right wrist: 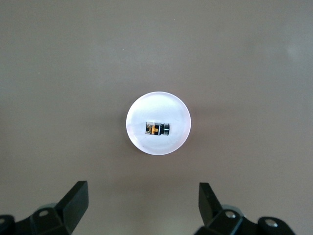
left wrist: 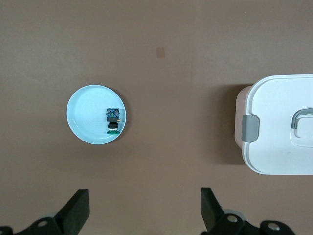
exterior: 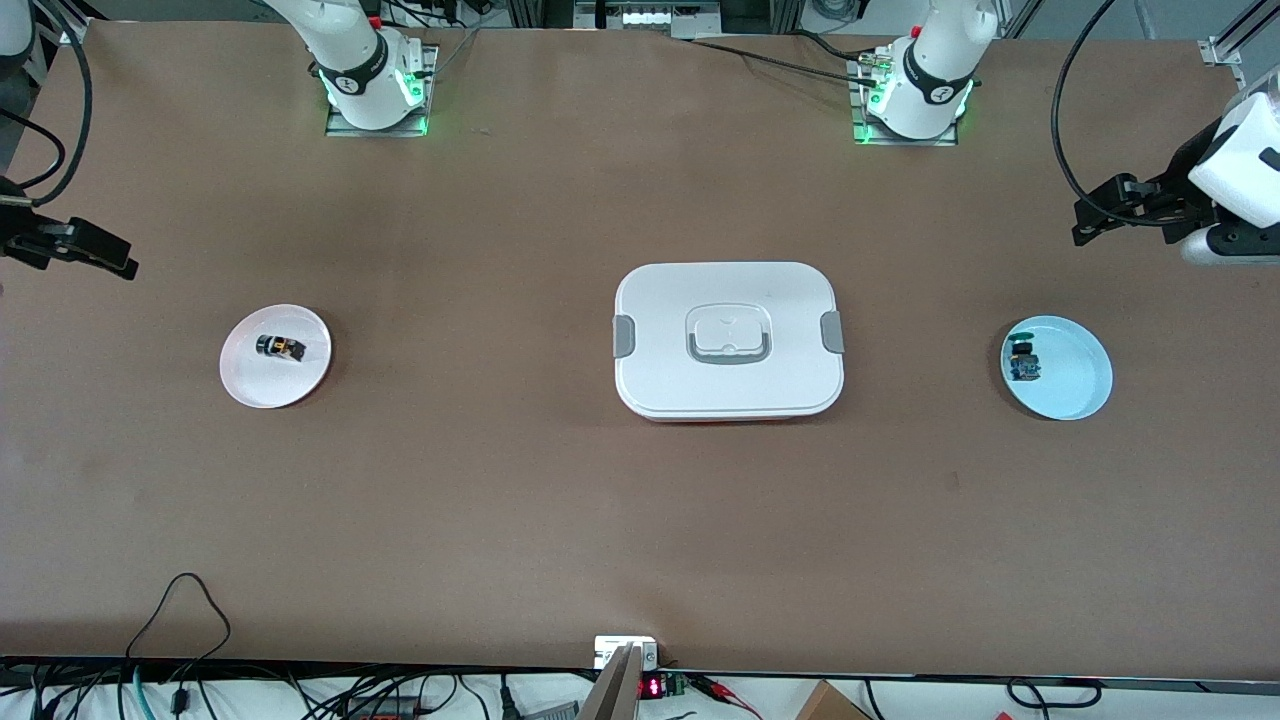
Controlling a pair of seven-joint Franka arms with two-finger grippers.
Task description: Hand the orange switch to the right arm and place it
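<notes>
Nearest the front camera: small white block (exterior: 625, 650) at the middle of the table's near edge; disregard for this step. At the right arm's end of the table: right gripper (exterior: 110, 258), fingers spread wide, nothing held, hovering near that end's edge. Beside it, toward the table's middle: pink plate (exterior: 275, 356) holding the orange switch (exterior: 280, 347), lying on its side near the plate's centre, clear of the rim. Judged step: first approach to the switch, no pickup made yet. Centre the jaws over the switch body, align the fingers across its short width, descend straight down, stop short of the plate surface, close gently; expect a small round part to roll or skid on the smooth plate if caught off-centre. At the table's middle: white lidded box (exterior: 728, 340), lid on, contents hidden. Toward the left arm's end: light blue plate (exterior: 1080, 385) holding a small blue-and-green module (exterior: 1024, 362) close to the rim on the side toward the box; leave untouched. Over the edge at the left arm's end: left gripper (exterior: 1090, 220), fingers released and empty, waiting.
</notes>
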